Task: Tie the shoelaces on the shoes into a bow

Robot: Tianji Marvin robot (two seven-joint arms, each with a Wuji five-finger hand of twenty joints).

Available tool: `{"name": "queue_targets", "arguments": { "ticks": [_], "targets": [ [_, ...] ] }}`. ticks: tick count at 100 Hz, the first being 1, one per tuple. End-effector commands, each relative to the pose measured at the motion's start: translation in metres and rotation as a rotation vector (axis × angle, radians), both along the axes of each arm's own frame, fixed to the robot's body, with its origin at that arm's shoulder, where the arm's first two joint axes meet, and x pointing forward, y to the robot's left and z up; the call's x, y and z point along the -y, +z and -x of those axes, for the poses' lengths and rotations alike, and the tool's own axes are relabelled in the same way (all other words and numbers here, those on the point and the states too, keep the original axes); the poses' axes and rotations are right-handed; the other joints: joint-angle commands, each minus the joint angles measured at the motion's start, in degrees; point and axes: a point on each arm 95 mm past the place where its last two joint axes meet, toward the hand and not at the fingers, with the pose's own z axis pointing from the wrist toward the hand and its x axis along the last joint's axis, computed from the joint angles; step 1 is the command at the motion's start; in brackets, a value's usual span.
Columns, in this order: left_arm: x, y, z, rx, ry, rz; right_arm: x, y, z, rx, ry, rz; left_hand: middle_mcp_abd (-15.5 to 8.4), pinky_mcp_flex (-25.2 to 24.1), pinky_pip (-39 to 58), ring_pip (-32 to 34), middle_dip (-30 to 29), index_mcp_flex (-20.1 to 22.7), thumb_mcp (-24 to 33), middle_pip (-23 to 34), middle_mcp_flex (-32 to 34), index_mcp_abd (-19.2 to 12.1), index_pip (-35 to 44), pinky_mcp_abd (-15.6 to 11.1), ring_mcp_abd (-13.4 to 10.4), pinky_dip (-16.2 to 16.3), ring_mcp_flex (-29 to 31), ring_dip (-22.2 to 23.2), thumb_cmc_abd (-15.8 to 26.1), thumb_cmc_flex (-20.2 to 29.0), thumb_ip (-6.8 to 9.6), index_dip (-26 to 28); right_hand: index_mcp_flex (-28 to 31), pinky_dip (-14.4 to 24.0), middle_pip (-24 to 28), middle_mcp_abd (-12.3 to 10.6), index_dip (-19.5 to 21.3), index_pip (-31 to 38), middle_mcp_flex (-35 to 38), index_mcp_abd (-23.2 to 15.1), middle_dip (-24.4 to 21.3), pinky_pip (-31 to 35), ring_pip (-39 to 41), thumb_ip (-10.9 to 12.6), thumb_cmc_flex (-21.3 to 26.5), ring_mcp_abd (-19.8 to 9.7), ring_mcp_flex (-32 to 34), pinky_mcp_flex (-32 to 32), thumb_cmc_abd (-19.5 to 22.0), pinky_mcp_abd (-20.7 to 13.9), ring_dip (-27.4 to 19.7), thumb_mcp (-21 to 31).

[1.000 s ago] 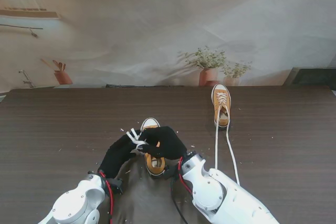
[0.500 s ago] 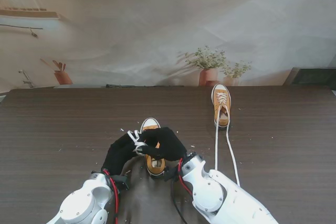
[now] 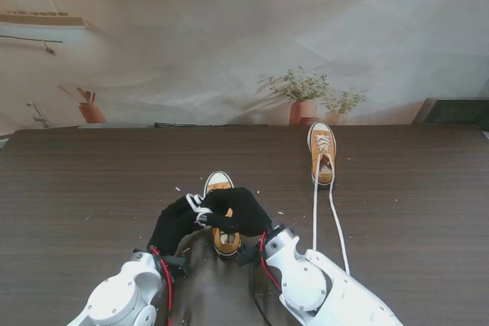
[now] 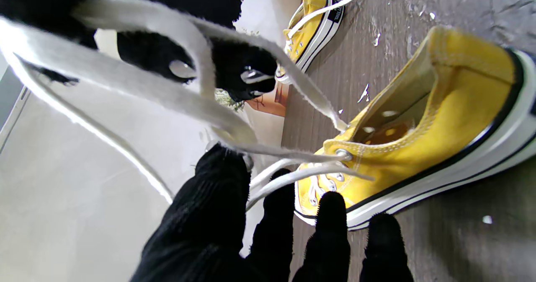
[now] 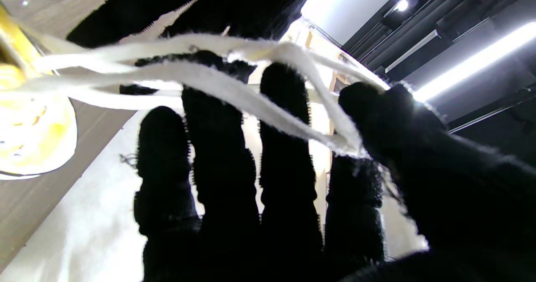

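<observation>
A yellow shoe (image 3: 222, 236) with a white toe lies close in front of me, and both black-gloved hands meet over it. My left hand (image 3: 177, 221) and right hand (image 3: 241, 208) hold its white shoelaces (image 3: 199, 208) between them. In the right wrist view a lace (image 5: 251, 106) crosses the fingers and is pinched at the thumb (image 5: 377, 118). The left wrist view shows looped laces (image 4: 167, 93) running from the shoe's eyelets (image 4: 341, 153) past my left thumb (image 4: 217, 181) up to the right hand (image 4: 234, 68). The knot itself is hidden by the hands.
A second yellow shoe (image 3: 322, 152) stands farther off to the right, near the table's (image 3: 92, 188) back edge. Its untied laces (image 3: 334, 223) trail toward me beside the right arm. Potted plants (image 3: 304, 97) stand behind it. Small white specks dot the wood.
My left hand has slid right and closed in on the right hand, bunching the laces tighter between them. The right hand and both shoes have hardly moved.
</observation>
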Motion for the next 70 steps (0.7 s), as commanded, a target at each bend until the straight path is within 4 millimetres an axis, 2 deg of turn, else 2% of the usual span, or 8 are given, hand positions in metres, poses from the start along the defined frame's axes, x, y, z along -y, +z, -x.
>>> {"name": "queue_targets", "arguments": {
  "ticks": [1,5,8,17,36,44,56,70],
  "targets": [
    [0.002,0.003,0.001,0.004,0.007,-0.004,0.001,0.000,0.003,-0.005,0.009,0.014,-0.06,2.00,1.17,4.77,1.14,3.50,2.46,1.52,3.68,0.10,2.90,1.92,0.29,0.93,-0.40,-2.53,-3.15,0.49,-1.16,-2.15,-1.60,1.21,0.18,0.76,-1.79,-0.91,-1.40,-4.84,0.33,-0.58,-1.67,0.10,-0.20,0.14,0.64,-1.51,1.80,0.00,-1.17,-0.40],
    [0.001,0.004,0.001,0.007,0.025,-0.013,0.002,0.001,0.004,-0.017,0.006,0.010,-0.53,3.39,1.58,6.98,1.55,6.57,7.16,1.66,6.19,0.15,2.33,2.50,0.36,0.80,0.56,-3.74,-6.18,-2.02,-2.00,-4.54,-1.83,1.28,0.04,1.15,-2.12,-1.19,-2.21,-4.79,0.30,-0.76,-2.53,0.12,-0.51,0.42,0.50,-2.05,1.53,0.03,-1.37,-0.65],
    [0.001,0.004,0.000,0.008,0.039,-0.019,0.003,0.001,0.004,-0.027,0.005,0.006,-0.71,4.31,1.84,8.30,1.92,8.71,12.83,1.26,8.03,0.41,1.79,2.91,0.65,0.64,1.30,-4.48,-8.89,-4.85,-3.22,-6.11,-1.85,1.37,0.06,1.54,-2.49,-1.34,-2.74,-4.56,0.31,-0.98,-3.34,0.16,-1.17,0.81,0.47,-2.72,1.29,0.21,-1.50,-0.59],
    [-0.003,0.004,0.000,0.016,0.056,-0.033,0.005,0.002,0.005,-0.057,0.005,0.003,-1.69,5.52,2.19,10.06,0.61,13.72,21.58,0.88,11.36,0.16,-0.47,3.09,0.39,0.26,2.52,-5.68,-13.78,-9.56,-5.11,-10.06,-1.96,1.71,-0.02,1.78,-3.30,-1.66,-4.27,-4.23,0.25,-1.29,-5.53,-0.09,-4.35,1.15,0.40,-3.84,1.40,0.37,-1.69,-0.67],
    [-0.008,0.004,0.001,0.045,0.058,-0.054,0.007,0.002,0.006,-0.125,-0.006,-0.023,-5.03,7.57,2.80,12.69,2.91,20.14,31.12,-0.93,19.92,-1.72,-3.10,3.54,-0.73,-0.26,7.38,-6.28,-19.32,-16.09,-7.26,-12.89,-0.08,2.24,-0.28,2.72,-4.17,-1.82,-5.53,-3.73,0.06,-1.93,-8.23,-0.06,-6.92,2.39,0.11,-5.74,5.04,1.24,-1.37,-4.70],
    [-0.009,0.003,0.001,0.057,0.056,-0.063,0.006,0.002,0.007,-0.149,-0.020,-0.036,-4.25,10.09,3.73,15.34,0.64,22.33,36.01,0.11,25.86,-4.82,-3.18,4.19,-2.09,-0.58,12.04,-6.40,-21.94,-20.95,-8.63,-11.29,1.71,2.39,-0.23,2.79,-4.58,-1.51,-5.47,-3.79,0.09,-1.92,-8.60,0.19,-6.43,2.31,0.16,-5.84,4.93,1.31,-1.15,-5.23],
    [-0.011,0.002,0.002,0.068,0.059,-0.071,0.006,0.000,0.008,-0.188,-0.034,-0.051,-3.70,11.41,4.05,16.37,-0.64,23.31,38.09,0.37,27.87,-5.31,-3.82,4.73,-2.28,-0.95,13.61,-6.67,-22.94,-22.48,-9.14,-10.90,3.40,2.48,-0.32,2.40,-4.66,-0.80,-5.68,-3.62,0.09,-1.97,-8.96,0.30,-5.45,2.24,-0.03,-5.96,3.88,1.32,-0.96,-5.77],
    [-0.011,0.002,0.003,0.068,0.073,-0.069,0.007,-0.002,0.009,-0.221,-0.044,-0.061,-3.60,11.04,4.02,16.60,-0.42,23.03,36.68,0.25,26.97,-4.68,-4.77,4.78,-1.73,-1.12,12.85,-6.93,-22.27,-21.20,-9.12,-10.02,5.83,2.57,-0.19,2.40,-4.10,0.80,-5.88,-3.46,0.23,-2.12,-9.34,0.32,-4.47,2.48,-0.29,-6.41,2.69,1.60,-0.84,-5.97]
  ]
}}
